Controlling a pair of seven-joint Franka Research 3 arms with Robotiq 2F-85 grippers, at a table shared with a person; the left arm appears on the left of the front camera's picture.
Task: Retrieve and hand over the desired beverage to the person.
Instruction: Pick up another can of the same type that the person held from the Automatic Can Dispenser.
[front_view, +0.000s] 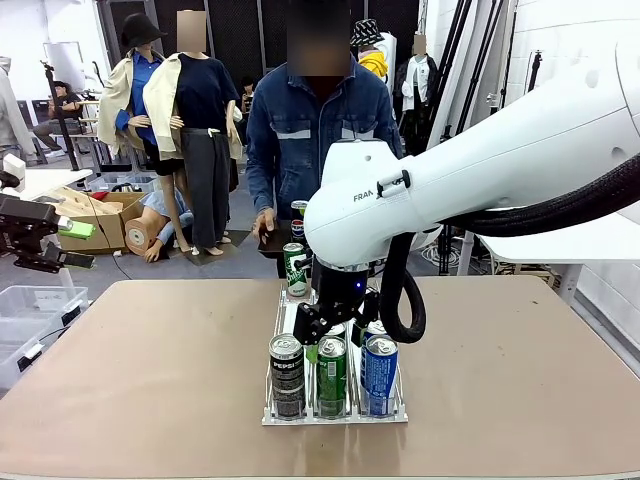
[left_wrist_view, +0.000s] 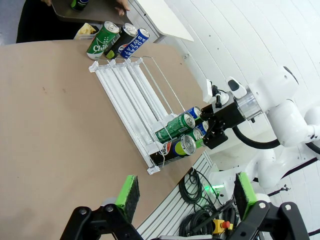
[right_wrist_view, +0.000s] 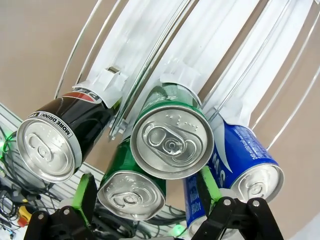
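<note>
Fingers of left gripper (left_wrist_view: 186, 192) and right gripper (right_wrist_view: 145, 189) stood apart, empty; the right hung over the green can (right_wrist_view: 172, 132) in the rack (left_wrist_view: 127, 92) on the desk (front_view: 150, 350), where the crowding black can (right_wrist_view: 55, 145) and blue can (right_wrist_view: 250, 170) might be clipped and toppled.

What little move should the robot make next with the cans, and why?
Probably lower the right end effector straight down. Its jaws are open and its green pads sit either side of a green can at the near end of the rack, but nothing is gripped yet. Which drink the person wants, I cannot tell.
</note>
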